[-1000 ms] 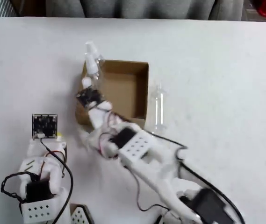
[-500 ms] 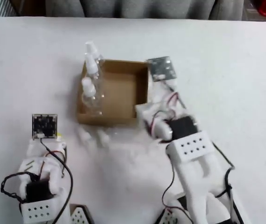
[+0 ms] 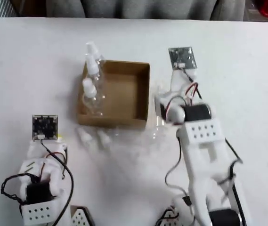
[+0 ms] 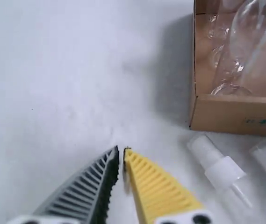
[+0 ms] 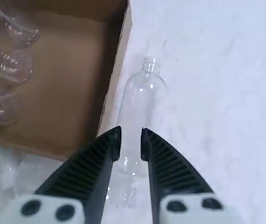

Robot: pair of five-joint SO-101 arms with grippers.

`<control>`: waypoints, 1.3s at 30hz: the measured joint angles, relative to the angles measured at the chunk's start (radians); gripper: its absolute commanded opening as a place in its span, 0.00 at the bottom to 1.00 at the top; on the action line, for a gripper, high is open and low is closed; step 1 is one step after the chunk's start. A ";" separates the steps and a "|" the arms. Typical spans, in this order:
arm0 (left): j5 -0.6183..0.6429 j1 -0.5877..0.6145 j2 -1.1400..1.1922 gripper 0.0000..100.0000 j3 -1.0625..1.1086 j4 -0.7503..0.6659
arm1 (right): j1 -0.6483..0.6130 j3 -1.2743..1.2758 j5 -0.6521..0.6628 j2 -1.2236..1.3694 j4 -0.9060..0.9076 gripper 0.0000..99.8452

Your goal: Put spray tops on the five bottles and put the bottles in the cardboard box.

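The left claw (image 4: 121, 156) hung over bare table (image 3: 30, 70), its tips all but touching, holding nothing. Two loose spray tops (image 4: 217, 168) lay just in front of the cardboard box (image 3: 110, 121). Three capped bottles (image 3: 91, 89) sat along the box's left wall. An uncapped bottle (image 5: 140, 100) lay just beside the right wall, under the right claw (image 5: 130, 140), which stood narrowly parted and empty.

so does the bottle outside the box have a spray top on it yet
No, the bottle beside the cardboard box has a bare, open neck with nothing fitted on it.
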State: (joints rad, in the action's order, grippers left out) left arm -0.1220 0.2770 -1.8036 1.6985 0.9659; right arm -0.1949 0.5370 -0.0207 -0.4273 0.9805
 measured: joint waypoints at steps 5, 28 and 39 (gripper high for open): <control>0.000 0.000 0.000 0.02 0.000 0.000 | 0.000 -0.137 0.000 0.209 0.032 0.16; 0.000 0.000 0.000 0.02 0.000 0.000 | -0.031 -0.428 0.000 0.669 0.064 0.25; 0.000 0.000 0.000 0.02 0.000 0.000 | -0.028 -0.470 0.000 0.776 0.104 0.28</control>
State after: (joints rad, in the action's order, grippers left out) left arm -0.1220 0.2770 -1.8036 1.6985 0.9659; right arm -0.2225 0.0675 -0.0207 0.3491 1.0848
